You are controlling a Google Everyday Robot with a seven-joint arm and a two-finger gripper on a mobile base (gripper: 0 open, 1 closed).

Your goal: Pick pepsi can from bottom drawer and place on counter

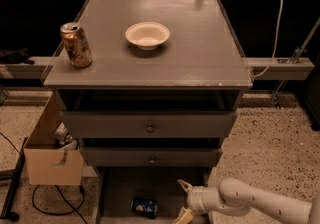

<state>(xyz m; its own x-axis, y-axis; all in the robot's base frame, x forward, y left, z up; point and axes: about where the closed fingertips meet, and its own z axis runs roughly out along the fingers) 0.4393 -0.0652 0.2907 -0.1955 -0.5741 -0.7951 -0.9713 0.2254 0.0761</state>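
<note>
The blue pepsi can [145,207] lies on its side on the floor of the open bottom drawer [120,188], near the front. My gripper [183,199] hangs low at the drawer's right side, a short way right of the can and apart from it; its pale fingers are spread open with nothing between them. The white arm [260,203] reaches in from the lower right. The counter [200,53] is the wide grey cabinet top above.
A gold-brown can [76,44] stands at the counter's left edge and a white bowl [147,34] sits near its middle. Two knobbed upper drawers [149,127] overhang the bottom one. A cardboard box [50,153] and cables lie on the floor at the left.
</note>
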